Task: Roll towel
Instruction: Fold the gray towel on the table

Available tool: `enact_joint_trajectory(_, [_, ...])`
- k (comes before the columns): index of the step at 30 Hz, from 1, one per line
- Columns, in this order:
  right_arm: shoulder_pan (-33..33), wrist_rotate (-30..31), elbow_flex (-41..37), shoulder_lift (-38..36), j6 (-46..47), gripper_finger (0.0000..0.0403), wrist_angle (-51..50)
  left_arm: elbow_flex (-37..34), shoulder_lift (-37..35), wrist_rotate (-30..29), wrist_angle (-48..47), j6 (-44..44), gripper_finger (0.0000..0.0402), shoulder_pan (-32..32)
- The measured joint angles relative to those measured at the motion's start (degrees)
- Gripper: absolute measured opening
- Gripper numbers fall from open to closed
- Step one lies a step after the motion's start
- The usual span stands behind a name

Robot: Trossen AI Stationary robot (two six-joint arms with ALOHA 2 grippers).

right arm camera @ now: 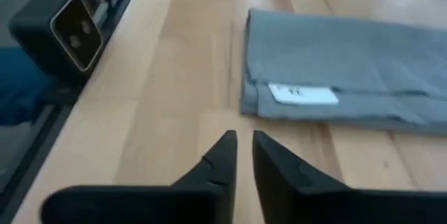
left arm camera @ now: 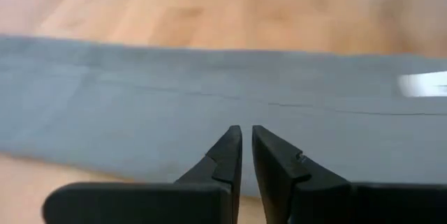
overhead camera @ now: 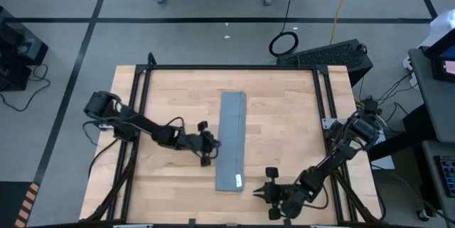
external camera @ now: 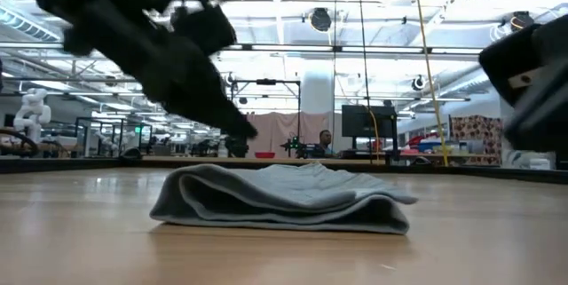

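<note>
Wooden tabletop [overhead camera: 284, 121] takes up the lower middle of my overhead feed, framed by a black rail. I see the towel [overhead camera: 232, 140] lying flat near the middle as a long folded grey-blue strip, its white tag [right arm camera: 302, 94] at the end nearest the front edge. My left arm reaches in low from the left side, elbow bent, and the left gripper [overhead camera: 211, 147] sits at the strip's long left edge, its fingers [left arm camera: 227, 155] nearly together with only a thin slit, holding nothing. My right arm folds back along the right rail, and the right gripper [overhead camera: 260, 192] hovers near the front edge, just beside the tagged end, jaws likewise narrow and empty.
</note>
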Motion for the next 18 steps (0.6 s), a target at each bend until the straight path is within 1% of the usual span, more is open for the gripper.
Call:
enact_joint_trajectory(4, [-0.91,0.69,0.00,3.08,-3.47,0.0076,5.83,-0.02,-1.31,0.47,2.30,-1.22,0.0045,-7.15])
enact_joint_trajectory(7, [-2.18,0.44,0.00,5.62,-7.07,0.0108,10.40,0.07,-0.44,-1.01,2.70,-0.75,0.0066,-13.56])
enact_joint_trajectory(8, [-2.57,0.41,0.00,6.26,-8.70,0.0120,11.91,0.24,0.16,-1.85,2.80,-0.64,0.0078,-15.58])
enact_joint_trajectory(10, [-3.27,0.40,0.00,7.48,-11.86,0.0143,15.24,0.23,0.52,-5.33,2.28,-0.58,0.0106,-19.63])
enact_joint_trajectory(11, [-3.42,0.43,0.00,8.05,-13.66,0.0154,16.37,0.50,0.85,-7.12,2.65,-0.59,0.0123,-21.31])
enact_joint_trajectory(13, [-3.77,-0.12,0.00,8.95,-16.74,0.0177,18.08,1.14,1.57,-8.81,2.99,-0.41,0.0160,-24.10])
enact_joint_trajectory(16, [-4.35,-1.25,0.00,10.25,-20.80,0.0204,20.95,2.27,3.11,-11.00,2.82,1.81,0.0214,-26.97])
enact_joint_trajectory(18, [-4.78,-1.28,0.24,11.27,-22.27,0.0217,22.89,3.12,4.54,-12.15,2.85,3.65,0.0243,-27.74])
